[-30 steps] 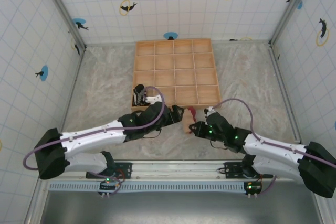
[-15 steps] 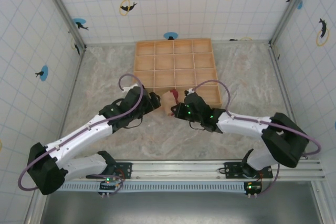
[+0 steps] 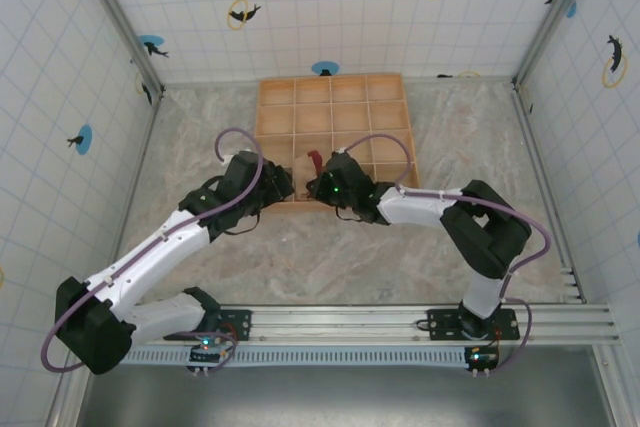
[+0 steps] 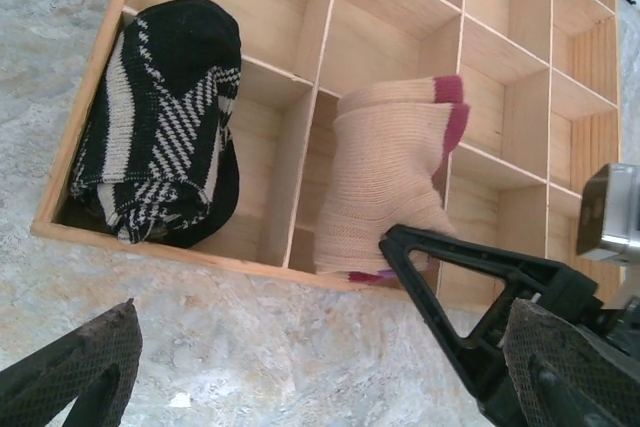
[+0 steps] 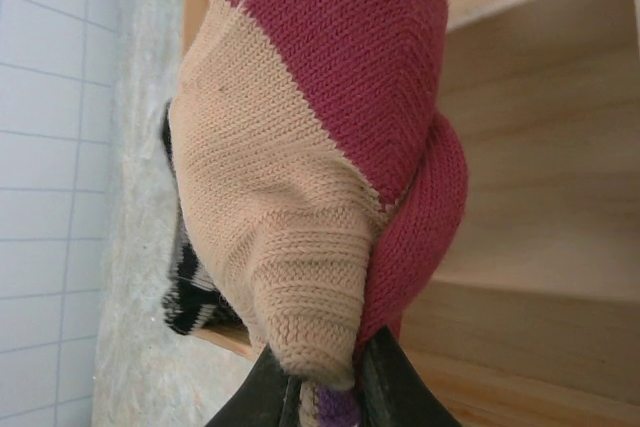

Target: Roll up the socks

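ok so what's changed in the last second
The right gripper, shut on the tan sock, carried it forward to the wooden tray, into its near row. The left gripper, open, swung off to the left. The black-and-white striped sock stayed in its corner compartment.

One black-and-white sock (image 4: 160,127), one tan sock (image 4: 385,177), one sixteen-compartment wooden tray (image 4: 250,264).

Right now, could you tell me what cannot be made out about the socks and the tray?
- Left wrist view: whether the tan sock hangs above the tray or rests in a compartment; the sock covers the floor there.
- Right wrist view: most of the striped sock, hidden behind the tan sock.
- Top external view: the grip of the right gripper on the tan sock, too small.
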Available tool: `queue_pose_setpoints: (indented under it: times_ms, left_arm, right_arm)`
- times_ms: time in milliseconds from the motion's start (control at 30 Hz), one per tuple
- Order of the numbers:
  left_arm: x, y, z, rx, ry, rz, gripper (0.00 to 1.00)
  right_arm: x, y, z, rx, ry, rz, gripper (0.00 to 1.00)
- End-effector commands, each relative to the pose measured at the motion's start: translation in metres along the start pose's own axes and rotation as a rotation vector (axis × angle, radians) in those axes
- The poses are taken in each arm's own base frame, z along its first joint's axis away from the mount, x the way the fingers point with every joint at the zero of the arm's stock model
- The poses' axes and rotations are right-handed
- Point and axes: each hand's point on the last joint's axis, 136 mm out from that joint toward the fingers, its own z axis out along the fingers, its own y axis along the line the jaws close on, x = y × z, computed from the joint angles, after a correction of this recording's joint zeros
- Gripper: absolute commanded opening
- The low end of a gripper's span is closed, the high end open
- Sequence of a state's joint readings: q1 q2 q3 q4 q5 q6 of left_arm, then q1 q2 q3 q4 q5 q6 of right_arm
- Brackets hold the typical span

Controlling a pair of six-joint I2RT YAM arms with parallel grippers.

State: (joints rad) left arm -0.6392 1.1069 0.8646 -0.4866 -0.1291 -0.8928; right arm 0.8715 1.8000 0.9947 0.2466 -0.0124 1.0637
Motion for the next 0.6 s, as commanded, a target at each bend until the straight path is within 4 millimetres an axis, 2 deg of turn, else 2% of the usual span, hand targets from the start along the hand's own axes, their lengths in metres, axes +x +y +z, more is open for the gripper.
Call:
queue_pose_setpoints:
  times_ms: [0, 267, 400, 567]
  left_arm:
    - [0.0, 0.002, -0.004, -0.001, 0.008, 0.028, 0.96]
    - [0.002, 0.002, -0.003, 0.012, 0.012, 0.027, 0.95]
    - [0.0, 0.003, -0.007, 0.022, -0.006, 0.028, 0.95]
    - [0.003, 0.003, -0.006, 0.041, -0.009, 0.016, 0.96]
  right_arm:
    - [0.004, 0.008, 0.002, -0.01, 0.02, 0.047, 0.0]
    - [0.026, -0.019, 0.013, 0.13, 0.147, 0.104, 0.0]
    - [0.021, -0.026, 0.013, 0.191, 0.169, 0.103, 0.0]
    - [0.018, -0.034, 0.024, 0.234, 0.201, 0.102, 0.0]
